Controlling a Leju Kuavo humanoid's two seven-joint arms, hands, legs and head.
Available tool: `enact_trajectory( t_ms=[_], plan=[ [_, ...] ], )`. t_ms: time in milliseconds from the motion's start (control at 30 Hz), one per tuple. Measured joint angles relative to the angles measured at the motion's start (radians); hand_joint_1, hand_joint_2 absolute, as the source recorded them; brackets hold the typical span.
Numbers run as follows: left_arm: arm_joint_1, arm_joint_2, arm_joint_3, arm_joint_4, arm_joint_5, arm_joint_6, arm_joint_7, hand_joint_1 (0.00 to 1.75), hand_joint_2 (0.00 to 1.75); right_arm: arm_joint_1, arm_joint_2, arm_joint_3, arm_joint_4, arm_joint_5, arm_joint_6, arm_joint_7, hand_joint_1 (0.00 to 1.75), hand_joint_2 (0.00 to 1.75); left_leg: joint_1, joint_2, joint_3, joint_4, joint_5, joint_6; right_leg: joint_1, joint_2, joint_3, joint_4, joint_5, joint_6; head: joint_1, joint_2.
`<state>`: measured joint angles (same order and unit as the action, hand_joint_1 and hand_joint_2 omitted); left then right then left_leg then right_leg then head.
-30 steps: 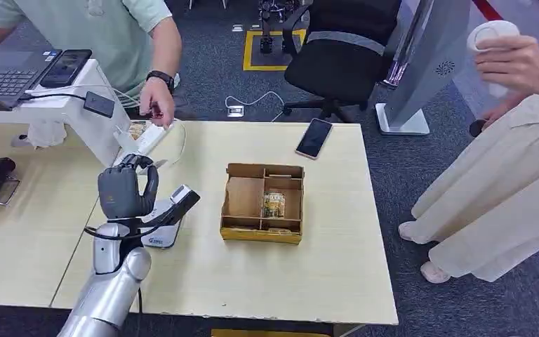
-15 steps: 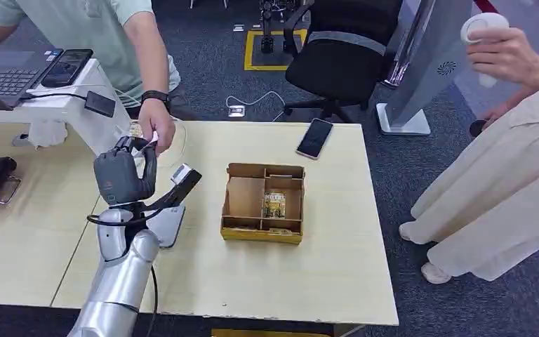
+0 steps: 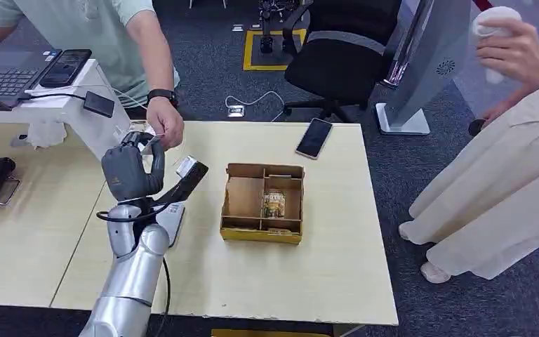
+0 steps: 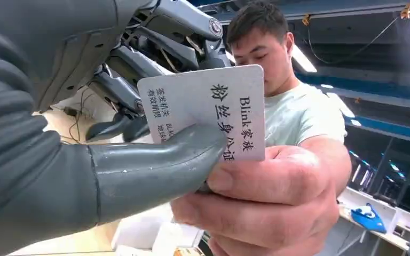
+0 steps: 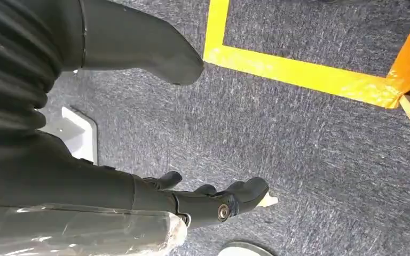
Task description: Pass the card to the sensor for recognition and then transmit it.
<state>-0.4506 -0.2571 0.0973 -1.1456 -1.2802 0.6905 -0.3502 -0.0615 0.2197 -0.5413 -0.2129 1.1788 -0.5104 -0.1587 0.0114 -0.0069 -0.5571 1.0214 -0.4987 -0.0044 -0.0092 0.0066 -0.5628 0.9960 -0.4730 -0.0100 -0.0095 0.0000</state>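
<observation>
Left wrist view shows the left hand holding a white card printed with black characters: the thick grey thumb presses the card's face and the dark fingers sit behind it. A person's hand grips the same card from its other edge, thumb on the printed face just beside the robot's thumb, so the card is held by both at once. Head view places this meeting above the counter, at its far edge, where the left hand is raised on its silver arm and the person's hand, with a dark watch at the wrist, reaches in from the far side to meet its fingertips; the card shows there as a small white sliver between them. Just beside the left hand, toward the cardboard box, is the camera mount on its wrist, a tilted dark piece above a flat white device on the counter. The open cardboard box, divided into compartments, lies on the counter beyond the white device, and a smartphone lies farther from the left hand, past the box near the counter's far edge. Right wrist view shows the right hand hanging over grey carpet marked with yellow tape, its fingers loosely spread and holding nothing.
</observation>
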Motion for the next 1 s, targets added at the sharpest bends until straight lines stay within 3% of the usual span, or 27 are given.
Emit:
enact_trajectory(
  t_ms=[1000],
  plan=[
    [0.056,-0.009,0.031,-0.072,-0.029,0.000,-0.182,0.00,1.75,-0.004,0.000,0.006,0.000,-0.013,0.002,-0.006,0.00,1.75,0.000,0.000,-0.001,0.000,0.000,0.000,0.000,0.000,0.000,0.000,0.000,0.000,0.000,0.000]
  ],
)
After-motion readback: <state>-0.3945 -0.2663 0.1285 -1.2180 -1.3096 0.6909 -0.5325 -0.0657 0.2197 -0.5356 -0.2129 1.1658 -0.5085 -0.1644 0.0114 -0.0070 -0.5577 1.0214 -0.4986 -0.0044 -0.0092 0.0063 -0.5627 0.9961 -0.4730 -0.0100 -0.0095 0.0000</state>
